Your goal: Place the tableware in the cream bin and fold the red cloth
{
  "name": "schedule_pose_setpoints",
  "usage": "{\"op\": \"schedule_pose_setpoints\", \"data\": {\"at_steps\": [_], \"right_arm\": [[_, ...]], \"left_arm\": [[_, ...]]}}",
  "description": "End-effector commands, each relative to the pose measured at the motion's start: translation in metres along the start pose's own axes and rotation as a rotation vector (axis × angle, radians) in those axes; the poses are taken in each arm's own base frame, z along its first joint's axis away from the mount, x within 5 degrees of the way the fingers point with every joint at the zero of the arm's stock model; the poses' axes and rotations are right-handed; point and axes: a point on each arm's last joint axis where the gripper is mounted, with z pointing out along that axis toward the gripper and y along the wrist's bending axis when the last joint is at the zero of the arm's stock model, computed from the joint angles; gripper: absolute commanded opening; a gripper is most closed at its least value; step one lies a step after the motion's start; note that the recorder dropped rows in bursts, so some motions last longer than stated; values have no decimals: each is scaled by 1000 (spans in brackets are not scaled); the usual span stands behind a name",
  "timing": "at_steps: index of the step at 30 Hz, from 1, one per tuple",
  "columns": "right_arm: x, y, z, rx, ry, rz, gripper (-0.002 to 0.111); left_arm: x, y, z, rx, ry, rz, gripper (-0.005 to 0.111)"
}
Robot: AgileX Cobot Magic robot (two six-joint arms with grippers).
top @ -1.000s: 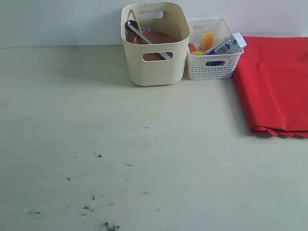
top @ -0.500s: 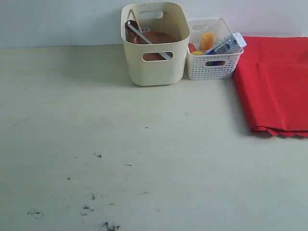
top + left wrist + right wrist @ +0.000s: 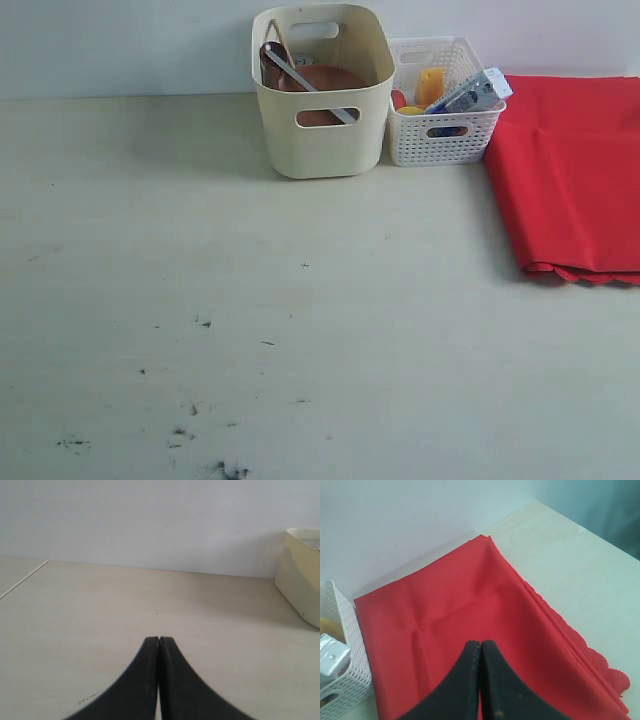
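on the worktop (image 3: 300, 300), smooth cream bin (image 3: 322, 140) holds round wooden plate (image 3: 325, 78); scalloped red cloth (image 3: 575, 170) lies folded; left gripper (image 3: 159, 641), right gripper (image 3: 481, 644) pressed together.

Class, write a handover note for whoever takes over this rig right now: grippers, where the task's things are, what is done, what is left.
Left gripper: shut, empty, over the table near the cream bin.
Right gripper: shut, empty, above the red cloth.
Done: wooden plate and knife sit in the bin; deeper contents hidden; no pieces seen outside it.
Cloth lies layered beside the white basket, apparently folded.
Left: confirm the hidden pieces are inside.
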Motion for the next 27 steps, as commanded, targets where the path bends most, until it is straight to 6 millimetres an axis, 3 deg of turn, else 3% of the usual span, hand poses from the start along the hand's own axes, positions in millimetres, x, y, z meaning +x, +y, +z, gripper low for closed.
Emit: {"op": "schedule_pose_setpoints", "data": {"at_steps": [1,27], "right_arm": [[0,1,-2,-11,-8,-2,0],[-2,1,-4,-6,-22,-49,0]], "left_arm": [[0,0,0,6,-5,2,2],[0,0,0,6,-5,2,2]]}}
